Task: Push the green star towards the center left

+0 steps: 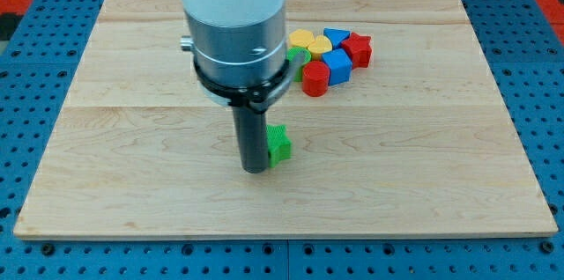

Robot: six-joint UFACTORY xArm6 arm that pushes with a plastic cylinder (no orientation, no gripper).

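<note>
The green star lies on the wooden board, a little below and left of the board's middle. My tip rests on the board right against the star's left side, so the rod hides part of the star. The arm's white and grey body rises above it and covers the upper middle of the view.
A cluster of blocks sits right of the arm near the view's top: a yellow heart, a yellow round block, a blue block, a red star, a blue cube, a red cylinder, a partly hidden green block.
</note>
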